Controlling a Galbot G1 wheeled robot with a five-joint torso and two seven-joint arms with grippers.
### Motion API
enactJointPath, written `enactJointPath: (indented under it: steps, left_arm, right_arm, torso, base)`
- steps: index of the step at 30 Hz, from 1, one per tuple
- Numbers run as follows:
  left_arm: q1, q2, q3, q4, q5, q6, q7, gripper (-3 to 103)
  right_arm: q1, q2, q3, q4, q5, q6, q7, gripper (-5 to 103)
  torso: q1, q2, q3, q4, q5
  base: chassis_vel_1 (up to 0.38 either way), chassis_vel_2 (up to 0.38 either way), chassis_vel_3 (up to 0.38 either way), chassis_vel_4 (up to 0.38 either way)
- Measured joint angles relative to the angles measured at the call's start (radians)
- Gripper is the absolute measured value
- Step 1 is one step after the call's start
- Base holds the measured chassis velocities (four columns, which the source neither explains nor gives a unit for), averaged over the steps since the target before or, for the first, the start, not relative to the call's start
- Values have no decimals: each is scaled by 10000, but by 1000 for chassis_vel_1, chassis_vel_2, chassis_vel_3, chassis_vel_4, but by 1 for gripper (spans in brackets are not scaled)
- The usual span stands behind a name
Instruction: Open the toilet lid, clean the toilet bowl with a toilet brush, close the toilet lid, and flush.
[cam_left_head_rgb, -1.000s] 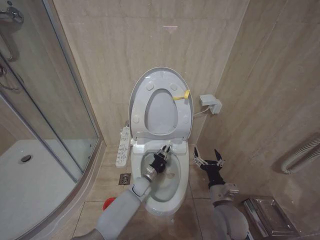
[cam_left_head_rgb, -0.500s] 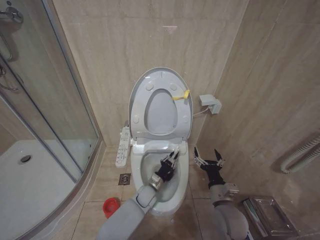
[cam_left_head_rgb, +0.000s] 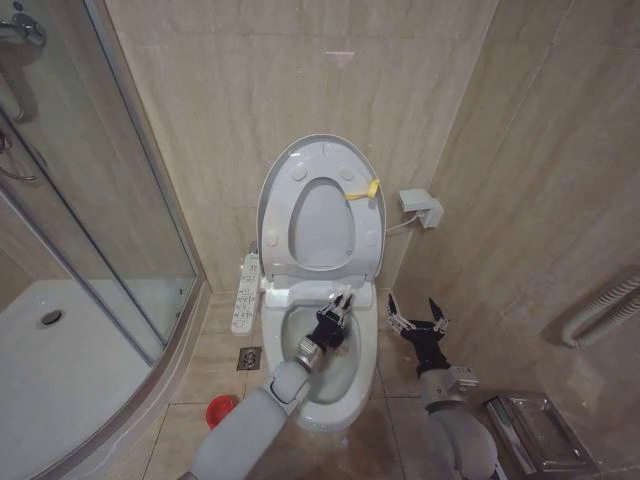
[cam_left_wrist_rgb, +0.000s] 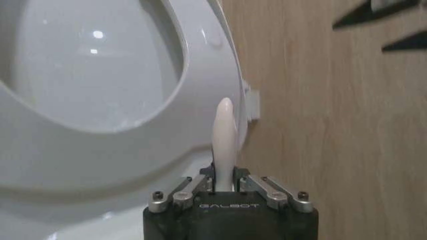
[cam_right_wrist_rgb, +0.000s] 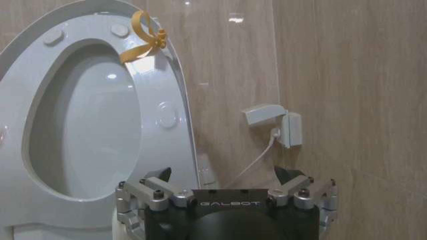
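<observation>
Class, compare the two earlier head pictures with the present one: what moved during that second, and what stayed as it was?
The left gripper, jaws shut on the thin white stick handle of the toilet brush, swept toward the bowl's right side, then back toward its rear rim, inside the white ceramic toilet bowl. The right gripper stayed open beside the bowl. The glossy white oval toilet lid stayed raised.

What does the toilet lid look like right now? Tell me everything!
The toilet lid is a big, shiny white oval that looks like plastic. It stands open, tipped up toward the tiled wall, with the seat ring raised against it. Small round bumpers dot its underside, and a yellow tag curls from one edge. Neither gripper touches it.
</observation>
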Motion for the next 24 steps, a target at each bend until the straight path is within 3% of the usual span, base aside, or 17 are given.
enactJointPath:
  steps: [13,18,20,24]
  left_arm:
    - [-24,68,-279,1095,388,-231,57,18]
    - [-199,-35,-159,247,228,-95,-39,18]
    - [-229,-69,91,-471,64,185,-96,18]
    - [-178,-185,286,-841,-85,502,-122,18]
  right_arm:
    - [0,0,0,0,0,0,0,100]
    - [0,0,0,0,0,0,0,100]
    - [0,0,0,0,0,0,0,100]
    - [0,0,0,0,1,0,0,100]
  torso:
    - [1,-1,1,5,1]
    - [0,0,0,0,0]
    - [0,-1,1,0,0]
    - [0,0,0,2,1]
  base:
    - [0,0,0,0]
    - [0,0,0,0]
    - [0,0,0,0]
    - [0,0,0,0]
